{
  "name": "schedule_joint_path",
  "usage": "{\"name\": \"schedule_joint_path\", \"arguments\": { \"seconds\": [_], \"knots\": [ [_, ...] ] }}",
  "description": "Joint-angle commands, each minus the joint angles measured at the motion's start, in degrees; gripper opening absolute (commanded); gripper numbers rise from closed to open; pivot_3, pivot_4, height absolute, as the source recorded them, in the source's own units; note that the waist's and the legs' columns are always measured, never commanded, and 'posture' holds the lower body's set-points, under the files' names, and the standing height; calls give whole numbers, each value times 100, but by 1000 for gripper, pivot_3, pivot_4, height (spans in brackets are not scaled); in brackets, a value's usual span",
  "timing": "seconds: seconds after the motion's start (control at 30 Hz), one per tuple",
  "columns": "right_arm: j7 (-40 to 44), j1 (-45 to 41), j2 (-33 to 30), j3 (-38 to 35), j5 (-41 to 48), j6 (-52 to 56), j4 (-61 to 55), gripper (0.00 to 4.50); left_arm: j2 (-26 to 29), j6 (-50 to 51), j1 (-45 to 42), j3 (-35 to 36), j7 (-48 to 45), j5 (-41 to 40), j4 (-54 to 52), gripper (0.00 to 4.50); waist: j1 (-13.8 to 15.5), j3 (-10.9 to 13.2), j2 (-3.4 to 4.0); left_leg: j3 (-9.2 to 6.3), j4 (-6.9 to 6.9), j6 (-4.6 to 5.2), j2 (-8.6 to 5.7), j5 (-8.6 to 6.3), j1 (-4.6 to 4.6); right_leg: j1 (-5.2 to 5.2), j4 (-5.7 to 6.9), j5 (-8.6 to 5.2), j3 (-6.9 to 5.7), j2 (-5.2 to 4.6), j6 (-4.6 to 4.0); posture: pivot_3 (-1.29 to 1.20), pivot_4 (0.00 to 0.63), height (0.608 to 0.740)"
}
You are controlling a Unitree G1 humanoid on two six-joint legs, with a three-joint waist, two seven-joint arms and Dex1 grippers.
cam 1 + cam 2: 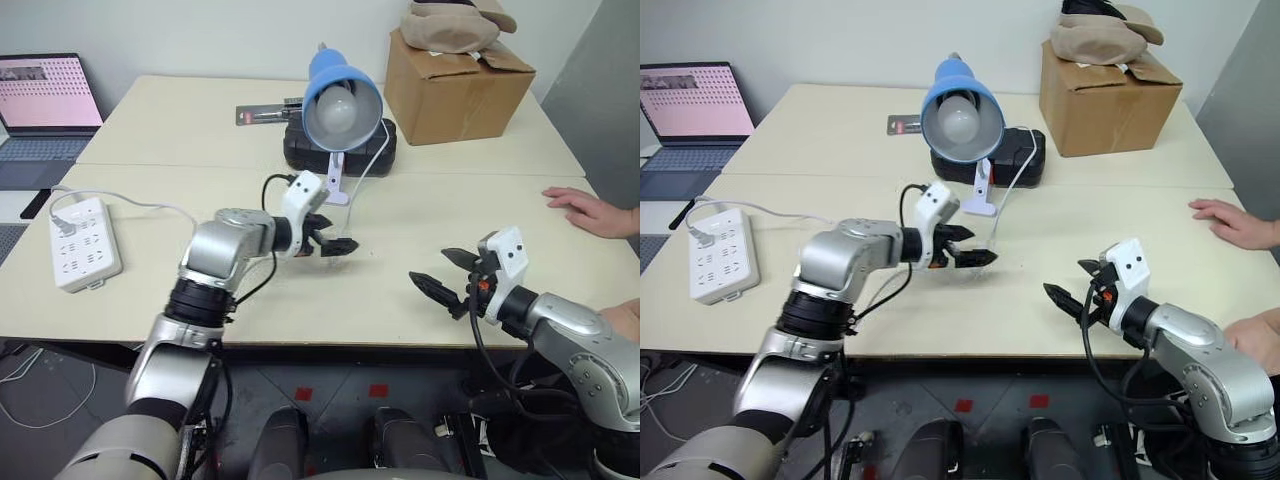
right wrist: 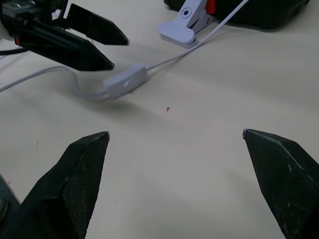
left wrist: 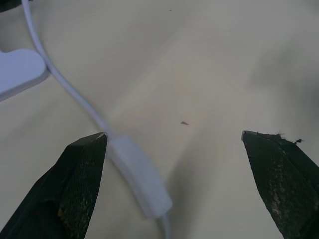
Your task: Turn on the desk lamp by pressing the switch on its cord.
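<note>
- On the bench, at 6 o'clock of the lamp, lies the switch.
- Left gripper hovers over it, fingers apart; right gripper likewise spread.
- Approach step; next, I judge, press down.

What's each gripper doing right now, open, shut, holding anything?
Left gripper: open, empty, hovering by the switch.
Right gripper: open, empty, above the table.
</note>
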Motion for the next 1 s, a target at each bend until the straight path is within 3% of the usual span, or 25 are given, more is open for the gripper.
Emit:
{"name": "schedule_joint_path", "arguments": {
  "seconds": [0.03, 0.13, 0.47, 0.6, 0.87, 1.0],
  "knots": [
    [-149, 20, 91, 42, 35, 15, -368, 4500, -109, -401, -222, -289, 367, 380, 358, 4496, 1, 0, 0, -1, 0, -1, 0, 0, 0, 0, 1, 0, 0, 2, 0, 0, 150, 740],
    [-241, 65, 138, 38, 38, 42, -440, 4500, -142, -833, -367, -491, 642, 743, 917, 4496, 4, 0, 0, 0, 1, -2, -3, 1, 0, 0, 2, 0, -1, 6, 0, 0, 150, 740],
    [-457, 149, 315, 23, 73, 13, -488, 4500, -905, -1034, -1199, 193, 1142, 516, 2626, 4496, 25, 2, -3, 2, -1, -2, -10, 1, -3, -1, -6, 0, 1, 7, 1, 0, 150, 740],
    [-508, 130, 395, -35, 104, 14, -480, 4500, -817, -1018, -1240, 31, 830, 609, 2759, 3872, -1, 2, -3, 3, -4, -2, -9, 1, -3, -2, -5, 0, 2, 8, 1, 0, 150, 740],
    [-559, 206, 457, -106, 130, -14, -485, 4500, -493, -1134, -1241, -139, 351, 757, 2946, 1827, 7, 2, -2, 2, -4, -11, -6, 6, -2, -3, -2, 0, 0, 10, 0, 0, 150, 740],
    [-576, 216, 484, -130, 129, -11, -477, 4500, -551, -1057, -1323, 156, 369, 558, 3189, 1027, 4, 2, -2, 2, -3, -10, -6, 6, -2, -3, -1, 0, 1, 10, 0, 0, 150, 740]
  ]
}}
